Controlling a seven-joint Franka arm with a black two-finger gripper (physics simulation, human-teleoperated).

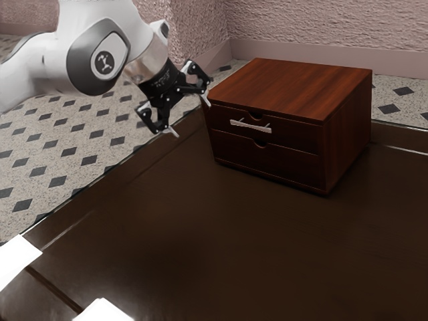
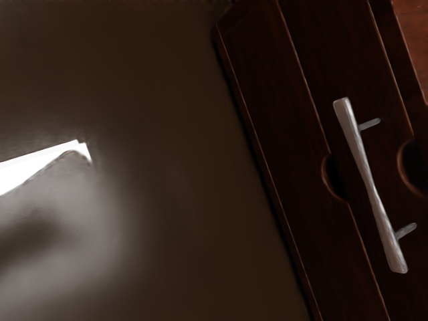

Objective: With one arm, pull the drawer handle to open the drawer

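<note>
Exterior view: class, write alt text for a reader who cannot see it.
An open black gripper hovers to the exterior view's left of a wooden two-drawer cabinet, not touching the silver handle on its upper drawer. The cabinet stands on a dark table, both drawers apparently shut.

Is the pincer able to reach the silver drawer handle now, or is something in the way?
Probably yes. The pincer is open, just off the front corner of the cabinet, and only free space lies between it and the handle.
</note>
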